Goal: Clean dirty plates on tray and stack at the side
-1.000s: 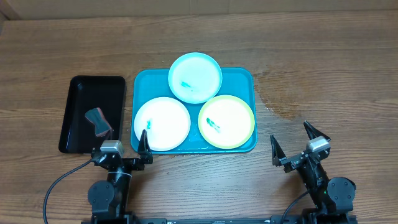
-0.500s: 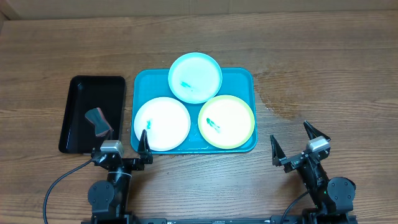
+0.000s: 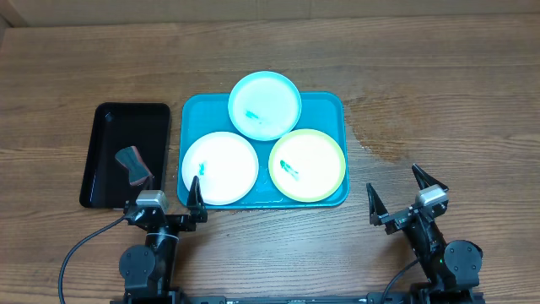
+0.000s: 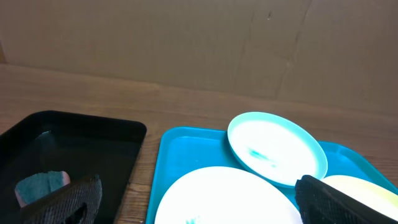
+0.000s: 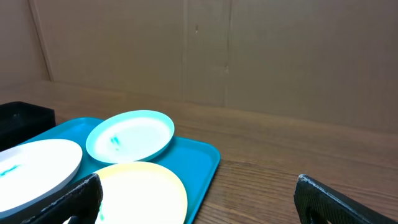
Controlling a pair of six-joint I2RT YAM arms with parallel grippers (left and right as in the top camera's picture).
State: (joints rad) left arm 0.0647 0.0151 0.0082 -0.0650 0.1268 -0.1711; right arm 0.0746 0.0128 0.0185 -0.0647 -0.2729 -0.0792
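The turquoise tray (image 3: pixel 327 111) lies mid-table and holds three plates. A light blue plate (image 3: pixel 265 105) sits at its far edge, a white plate (image 3: pixel 219 167) at front left, and a pale yellow plate with a green rim (image 3: pixel 307 165) at front right. Each carries a small teal smear. My left gripper (image 3: pixel 162 194) rests open at the tray's near left corner, and its wrist view looks over the white plate (image 4: pixel 230 199) between wide-apart fingers. My right gripper (image 3: pixel 392 179) hovers open above bare wood right of the tray, holding nothing. The yellow plate (image 5: pixel 143 190) lies by its left finger.
A smaller black tray (image 3: pixel 105 135) lies left of the turquoise one with a small dark sponge-like object (image 3: pixel 135 164) inside. A darker damp-looking patch (image 3: pixel 380 142) marks the wood right of the tray. A cardboard wall (image 5: pixel 249 56) backs the table.
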